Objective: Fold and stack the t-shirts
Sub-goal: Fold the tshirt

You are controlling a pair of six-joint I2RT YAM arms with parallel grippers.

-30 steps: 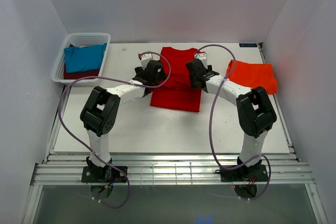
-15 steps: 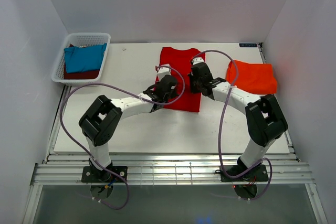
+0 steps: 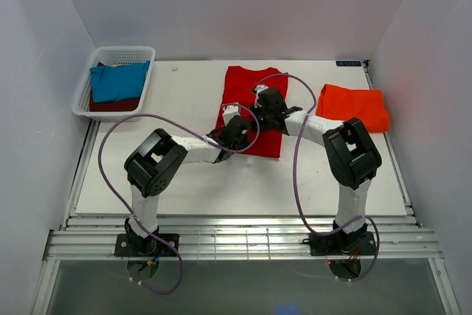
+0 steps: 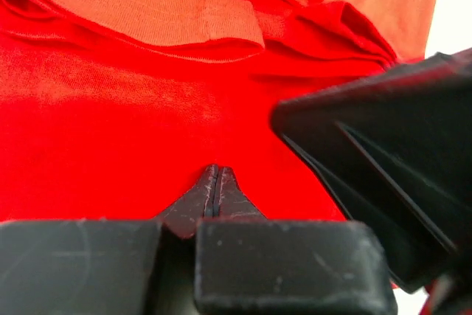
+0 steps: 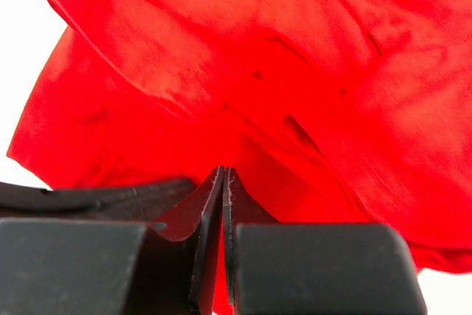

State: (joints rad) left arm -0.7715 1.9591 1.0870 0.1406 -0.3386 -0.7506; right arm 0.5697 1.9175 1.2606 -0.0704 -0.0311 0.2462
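Both arms have swung inward over the last second, from the flanks of the red t-shirt [image 3: 247, 82] to above its middle, and both sets of jaws have snapped closed. Over at ten o'clock the white basket [image 3: 110, 52] holds the teal-blue t-shirt [image 3: 118, 82] on top of the dark maroon t-shirt [image 3: 110, 105], both folded by the look of it. At twelve o'clock on the table [image 3: 184, 182] lies the red one, narrowed to a long strip, so I'd judge it mid-fold. The left arm bends in from seven o'clock, elbow up, and the left gripper [image 3: 234, 125] is clenched tip to tip low against the shirt's lower half; whether it has caught any cloth I cannot tell. The right arm reaches across from five o'clock, and the right gripper [image 3: 265, 99] is clamped with bunched red cloth rising round it, seemingly pinching a fold. At two o'clock the orange-red t-shirt [image 3: 354, 108] lies folded, another finished piece. I'd say one shirt is left.
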